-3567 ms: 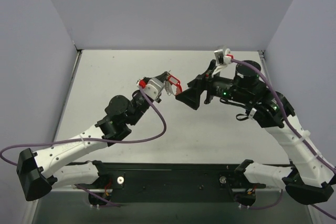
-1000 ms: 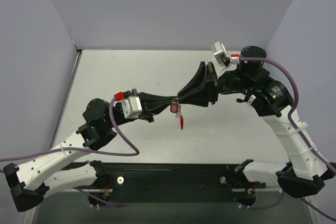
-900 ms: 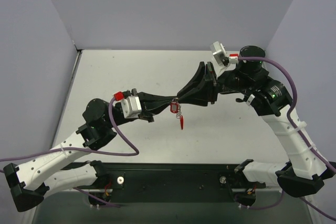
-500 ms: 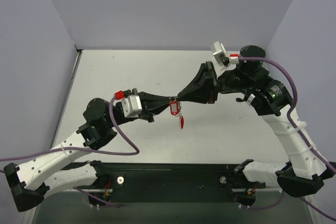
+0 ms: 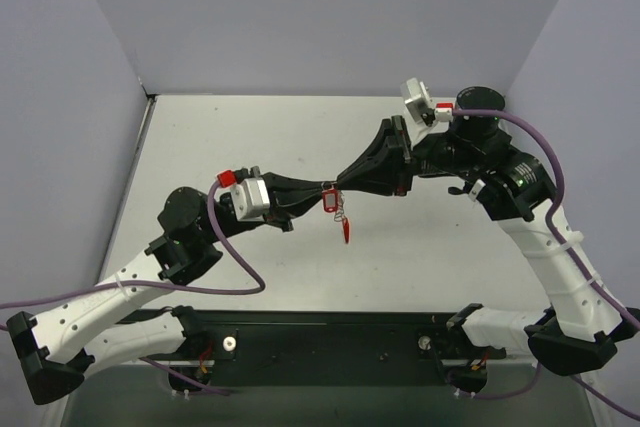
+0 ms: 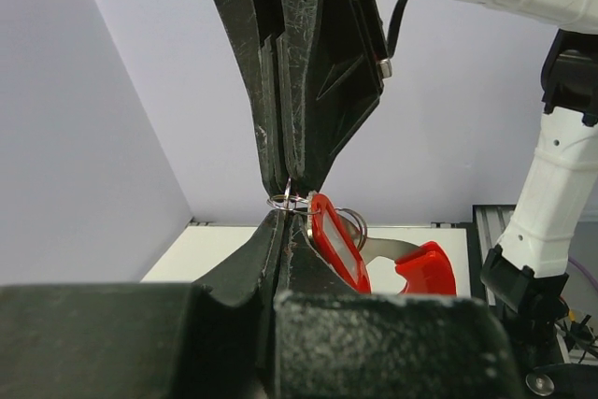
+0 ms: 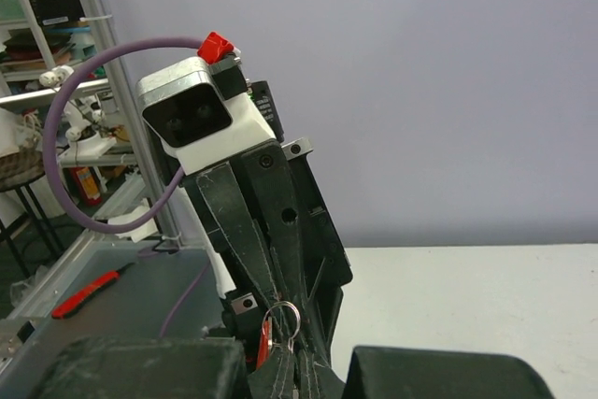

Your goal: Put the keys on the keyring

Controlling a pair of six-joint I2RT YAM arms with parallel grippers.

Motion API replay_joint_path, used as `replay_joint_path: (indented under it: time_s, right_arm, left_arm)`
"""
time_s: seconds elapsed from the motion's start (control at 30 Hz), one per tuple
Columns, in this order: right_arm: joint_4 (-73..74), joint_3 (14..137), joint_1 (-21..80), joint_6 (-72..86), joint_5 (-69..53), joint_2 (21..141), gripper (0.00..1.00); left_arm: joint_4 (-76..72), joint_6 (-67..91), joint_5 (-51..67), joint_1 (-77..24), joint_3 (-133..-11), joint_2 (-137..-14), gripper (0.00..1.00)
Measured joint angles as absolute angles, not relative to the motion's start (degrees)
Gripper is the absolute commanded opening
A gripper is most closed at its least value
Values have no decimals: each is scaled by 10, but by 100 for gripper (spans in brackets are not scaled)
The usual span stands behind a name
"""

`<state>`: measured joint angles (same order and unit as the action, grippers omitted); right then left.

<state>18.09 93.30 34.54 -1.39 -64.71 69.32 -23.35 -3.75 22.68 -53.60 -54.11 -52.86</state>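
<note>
Both grippers meet tip to tip in mid-air above the white table (image 5: 250, 137). Between the tips stands the keyring (image 6: 271, 201), a thin silver wire ring; in the right wrist view the keyring (image 7: 283, 304) rises from my own tips. A red oblong tag (image 6: 336, 245) hangs beside it. The key (image 6: 402, 249), a silver blade with a red head, dangles below on a second ring. From above, tag (image 5: 329, 200) and key (image 5: 347, 232) hang under the tips. My left gripper (image 6: 280, 217) (image 5: 320, 190) is shut on the ring from one side. My right gripper (image 7: 291, 354) (image 5: 337, 187) is shut on it from the other.
The table is walled in by pale panels at the back and on both sides. Purple cables (image 5: 235, 267) loop off each arm. Both arm bases sit on the black rail (image 5: 330, 347) at the near edge.
The right gripper's jaws have closed onto the ring within the last second. Ring, tag and key shifted slightly left and up. Earlier the grippers stood apart farther back.
</note>
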Motion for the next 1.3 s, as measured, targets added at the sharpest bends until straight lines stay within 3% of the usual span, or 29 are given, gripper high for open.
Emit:
replay_joint_path:
  time_s: [0.1,0.23,0.37,0.93,1.13,1.3]
  right_arm:
    - [176,933,346,-14,-633,693,0]
    - [171,933,349,-11,-619,698,0]
    - [172,930,348,-2,-603,700,0]
    - [166,913,348,16,-561,700,0]
    - [166,904,348,15,-540,700,0]
    - [170,900,348,-1,-517,700,0]
  left_arm:
    - [-231,-38,211,-536,-539,-525,12]
    - [-224,-42,194,-535,-538,-521,44]
    - [-223,-53,163,-529,-538,-508,58]
    - [-187,-64,86,-504,-532,-487,60]
    - [-119,-47,112,-484,-580,-499,59]
    - [-55,2,180,-436,-665,-535,53]
